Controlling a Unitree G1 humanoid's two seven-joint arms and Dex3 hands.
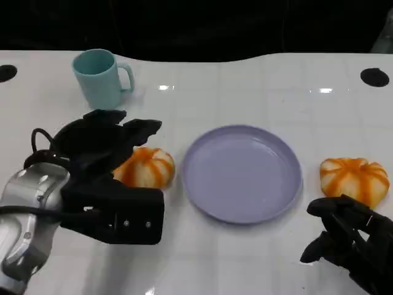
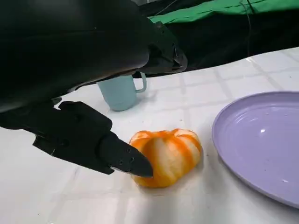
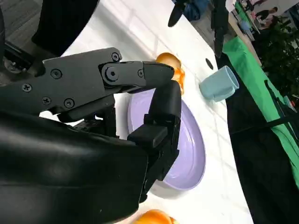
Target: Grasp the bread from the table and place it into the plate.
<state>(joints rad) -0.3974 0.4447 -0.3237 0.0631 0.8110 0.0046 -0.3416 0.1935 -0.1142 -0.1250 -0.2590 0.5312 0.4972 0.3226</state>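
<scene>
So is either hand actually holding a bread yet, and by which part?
Neither. The left hand is open near the left bread, not yet around it; the right hand holds nothing.

A white table [image 1: 258,258] carries a lilac plate [image 1: 241,173] at centre, orange-striped bread [image 1: 146,167] at nine o'clock, another bread [image 1: 354,178] at three, a teal mug [image 1: 99,78] at ten.

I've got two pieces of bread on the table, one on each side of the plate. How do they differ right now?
The left bread sits close beside the plate, with the left hand nearing it but not yet touching it. The right bread lies further from the plate's rim, and the right hand is near it but apart from it. Both are round, orange-and-white striped, and rest on the white table, not in the plate.
</scene>
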